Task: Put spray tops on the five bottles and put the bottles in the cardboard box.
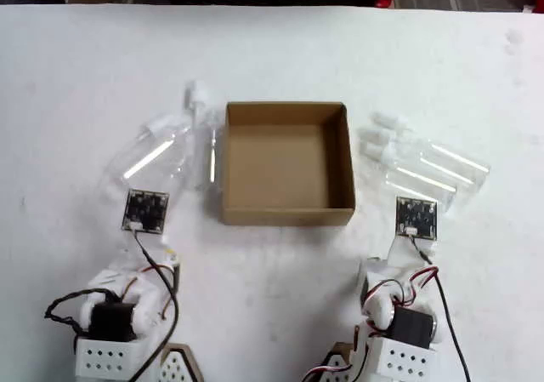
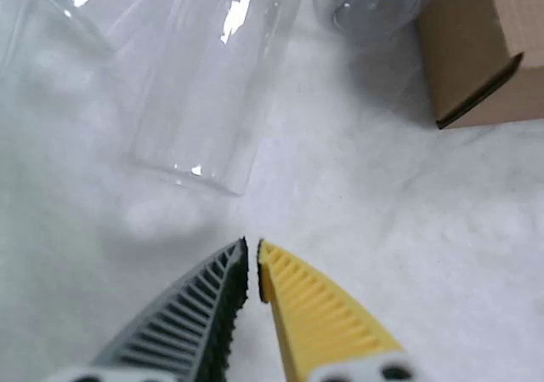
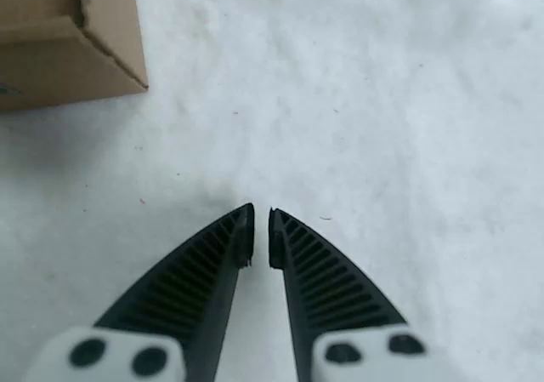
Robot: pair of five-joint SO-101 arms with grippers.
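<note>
Likely light, thin-walled and slippery, the bottles (image 1: 153,156) lie on the tabletop (image 1: 280,50) at both sides of the box (image 1: 289,215). Grip one mid-body, gently, lest it squash or roll. Both the left tool (image 2: 252,259) and right tool (image 3: 259,229) are closed, holding nothing.

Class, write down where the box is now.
High view: the box sits open in the middle of the table, with bottles lying on either side.
</note>
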